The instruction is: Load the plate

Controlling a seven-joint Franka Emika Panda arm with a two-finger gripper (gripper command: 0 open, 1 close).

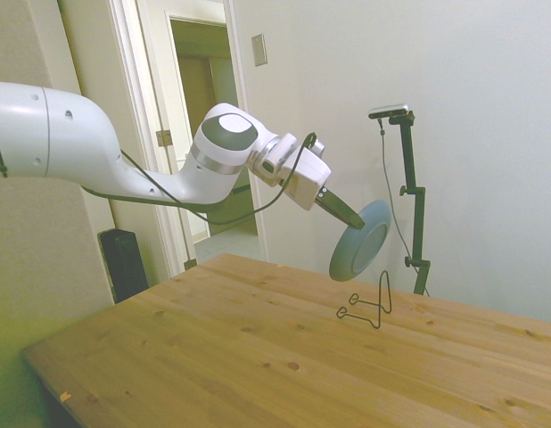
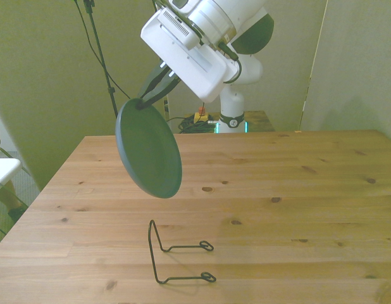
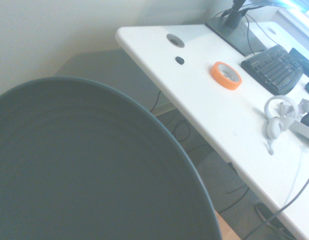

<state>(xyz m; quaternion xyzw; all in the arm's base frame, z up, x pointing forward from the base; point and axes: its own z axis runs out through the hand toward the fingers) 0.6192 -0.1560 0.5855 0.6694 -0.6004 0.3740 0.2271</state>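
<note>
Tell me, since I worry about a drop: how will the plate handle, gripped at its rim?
The plate keeps its shape hanging tilted from the gripper, so it is likely rigid. Held only at the rim, it might swing or slip. Its matte surface probably helps grip. It could chip if dropped on the table.

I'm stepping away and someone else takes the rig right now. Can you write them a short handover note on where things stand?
Gripper: shut on the plate's upper rim, holding it in the air.
Plate: tilted, nearly on edge, hanging above the wooden table, touching nothing else.
Wire plate stand: empty on the table, below the plate and nearer the front camera.
Done: plate picked up and carried near the stand.
Left: lower the plate into the stand, let go, back the arm away.
</note>
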